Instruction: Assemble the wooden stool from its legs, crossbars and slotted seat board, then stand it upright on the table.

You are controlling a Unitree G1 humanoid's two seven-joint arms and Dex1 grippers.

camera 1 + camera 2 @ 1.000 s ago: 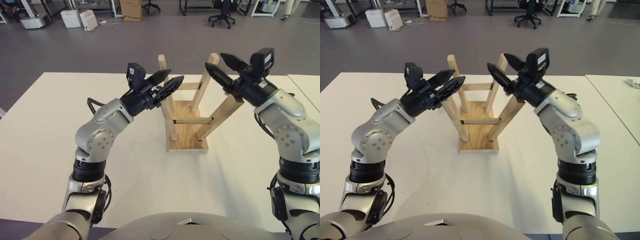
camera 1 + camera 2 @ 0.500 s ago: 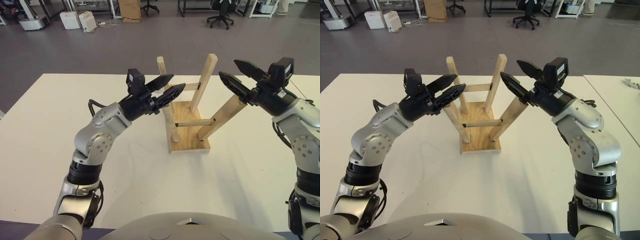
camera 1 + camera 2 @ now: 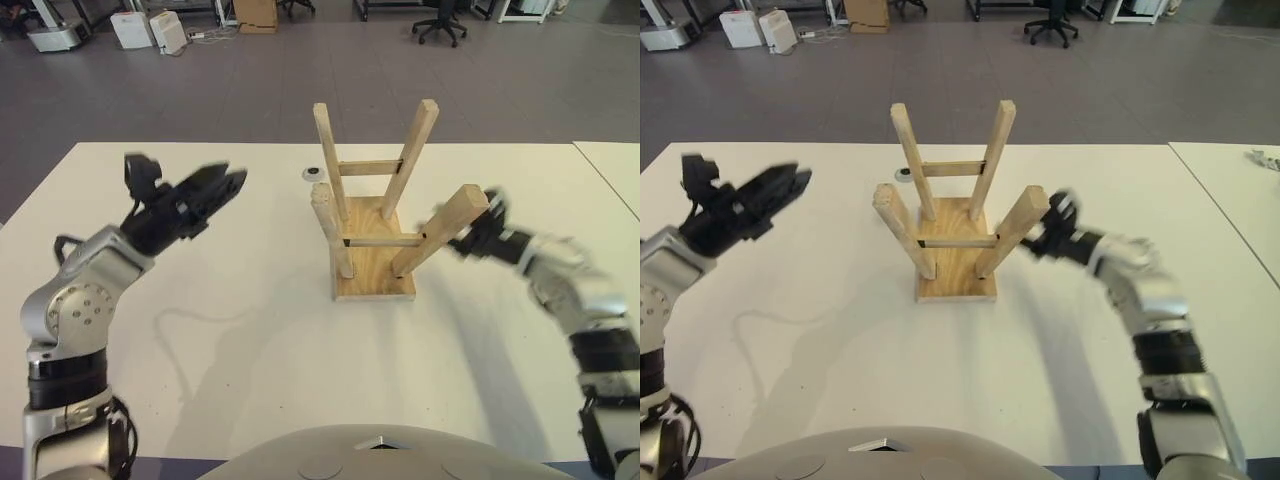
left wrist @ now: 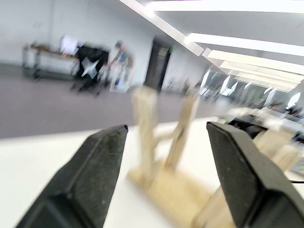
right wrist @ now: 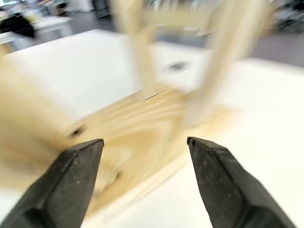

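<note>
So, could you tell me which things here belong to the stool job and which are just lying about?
Job: seat board, legs, crossbars, left gripper, right gripper, table.
Lying about: small round disc on the table, office chair, boxes behind.

The wide white rectangular table (image 3: pixel 250 330) carries a pale wooden stool (image 3: pixel 375 268), upside down with its seat flat on the top. A small grey round thing (image 3: pixel 316 174), perhaps a cable port, sits just behind it.

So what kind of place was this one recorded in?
Probably a robotics lab or workshop: a white worktable on an open grey floor, with a swivel office chair and white equipment boxes along the far side.
</note>
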